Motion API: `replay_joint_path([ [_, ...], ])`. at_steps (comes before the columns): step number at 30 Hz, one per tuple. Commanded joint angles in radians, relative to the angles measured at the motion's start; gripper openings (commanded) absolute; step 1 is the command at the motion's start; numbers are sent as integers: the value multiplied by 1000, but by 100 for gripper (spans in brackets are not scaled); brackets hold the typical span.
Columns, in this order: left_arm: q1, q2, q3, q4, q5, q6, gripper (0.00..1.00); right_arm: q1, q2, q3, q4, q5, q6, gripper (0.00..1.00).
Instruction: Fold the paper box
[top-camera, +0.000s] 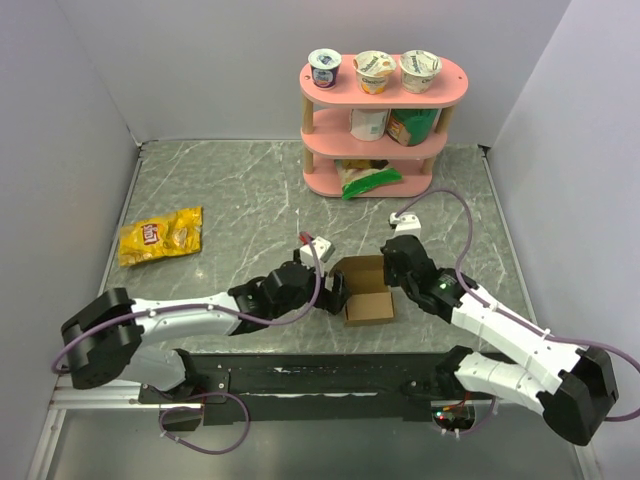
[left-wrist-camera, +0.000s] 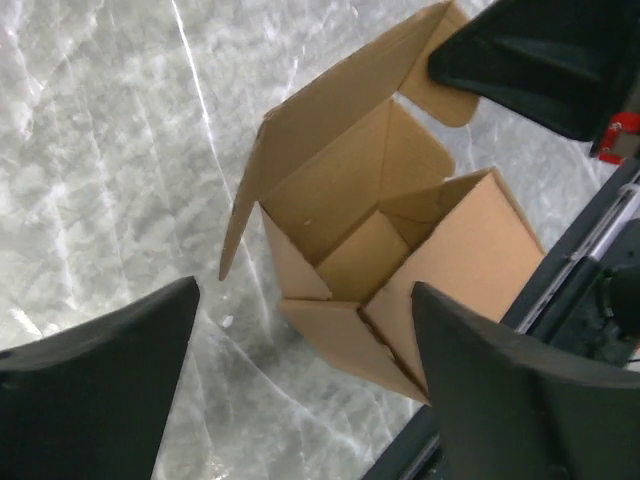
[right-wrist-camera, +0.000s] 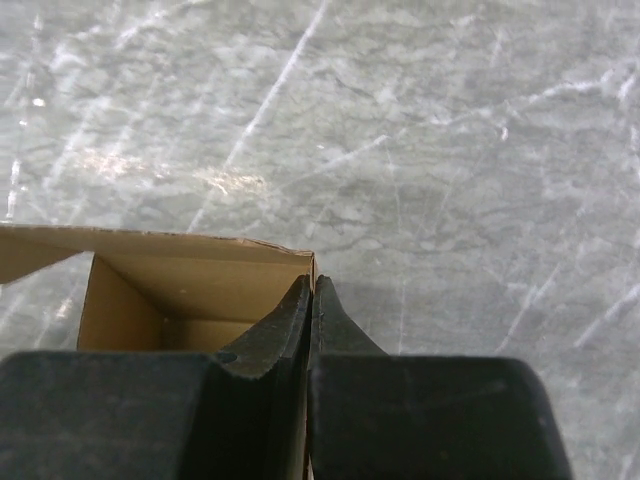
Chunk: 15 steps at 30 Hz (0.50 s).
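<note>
The paper box is a brown cardboard box, partly folded, open on top, with one flap standing up at the back. It stands on the marble table near the front edge. My left gripper is open just left of the box. In the left wrist view the box lies ahead of the gripper, its near corner between the spread fingers. My right gripper is shut on the box's right wall. The right wrist view shows its fingertips pinched on the wall's top edge.
A yellow snack bag lies at the left of the table. A pink shelf with yogurt cups and packets stands at the back. A black rail runs along the front edge just in front of the box. White walls close three sides.
</note>
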Motion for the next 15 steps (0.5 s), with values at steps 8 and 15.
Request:
replay_joint_path([
  [8, 140, -148, 27, 24, 250, 308, 96, -2, -93, -99, 276, -211, -224, 0],
  [15, 265, -29, 221, -148, 565, 470, 96, -56, -55, -67, 347, -379, -405, 0],
])
